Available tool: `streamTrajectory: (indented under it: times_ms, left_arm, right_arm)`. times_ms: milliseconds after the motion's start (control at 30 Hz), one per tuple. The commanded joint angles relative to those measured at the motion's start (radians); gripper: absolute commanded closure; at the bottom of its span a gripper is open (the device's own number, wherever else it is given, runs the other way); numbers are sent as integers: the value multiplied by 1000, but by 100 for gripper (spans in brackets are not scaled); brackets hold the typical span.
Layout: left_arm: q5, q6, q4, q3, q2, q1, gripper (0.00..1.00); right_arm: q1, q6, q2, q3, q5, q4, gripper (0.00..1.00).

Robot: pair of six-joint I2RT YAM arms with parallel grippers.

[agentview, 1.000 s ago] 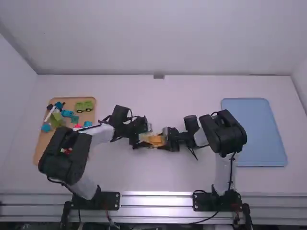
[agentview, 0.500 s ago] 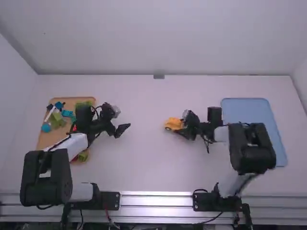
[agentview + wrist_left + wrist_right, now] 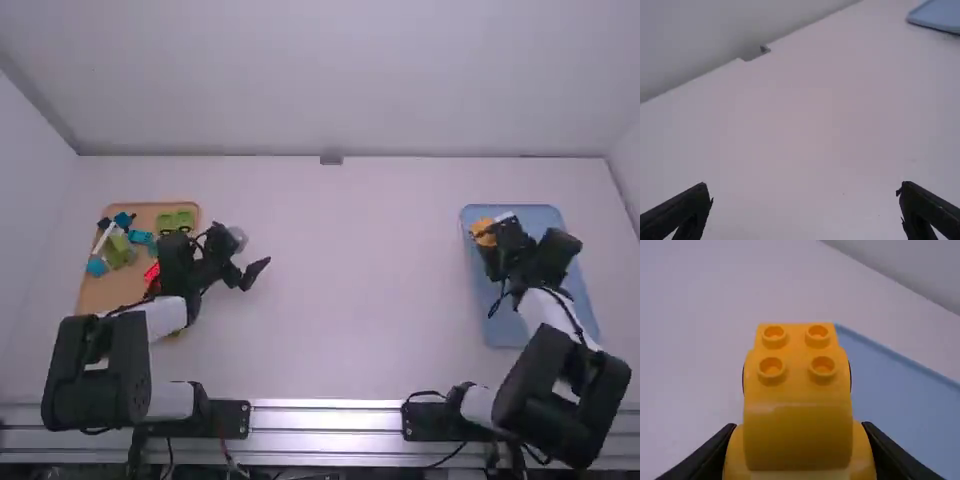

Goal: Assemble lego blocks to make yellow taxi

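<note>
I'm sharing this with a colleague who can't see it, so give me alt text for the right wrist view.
A yellow toy-block car with four round studs is held between the right gripper's two black fingers. Beyond it are a white table and part of a blue tray.
</note>
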Motion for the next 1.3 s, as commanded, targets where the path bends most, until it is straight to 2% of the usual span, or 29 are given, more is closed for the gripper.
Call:
streamTrajectory:
  times_ms: [0,167,233,333,367,467,533,567,667,733,867,1000,1033,1133,1167,1267]
  left_arm:
    - [6,-6,22,-21,-13,-8,1]
    - [6,-7,49,-34,-13,-8,1]
    - [2,-37,52,-33,-13,-8,1]
    - [-64,-196,100,-32,-13,-8,1]
    - [-97,-259,122,-31,-13,-8,1]
    - [-127,-320,154,-31,-22,-9,1]
    - [-136,-320,151,-31,-51,-9,1]
    - [-138,-321,150,-31,-54,-9,1]
    - [-196,-322,109,-31,-124,-21,1]
    - [-224,-321,84,-31,-166,-33,1]
    - [-360,-321,-40,-31,-327,-80,1]
    - [-558,-322,-219,-21,-514,-142,1]
    - [-626,-323,-329,3,-586,-165,1]
    - [-722,-372,-538,67,-706,-201,1]
    - [-728,-377,-622,98,-756,-215,1]
    - [-699,-366,-689,136,-862,-235,1]
  right_arm:
    - [-71,146,62,5,-39,49,45]
    - [-149,277,187,5,-36,170,43]
    - [-164,322,247,6,-35,210,38]
    - [-178,372,287,8,-34,228,7]
    - [-182,378,285,12,-35,213,1]
    - [-186,399,256,40,-27,126,1]
    - [-162,399,181,77,22,-37,1]
    - [-159,398,176,80,27,-48,1]
    - [-91,398,61,141,137,-255,1]
    - [-56,398,12,163,179,-319,1]
    - [67,399,-142,200,255,-451,1]
    - [201,398,-267,203,255,-473,1]
    - [262,398,-312,201,254,-474,1]
    - [370,397,-378,201,253,-473,1]
    - [418,387,-401,201,253,-470,1]
    - [522,306,-439,201,253,-466,1]
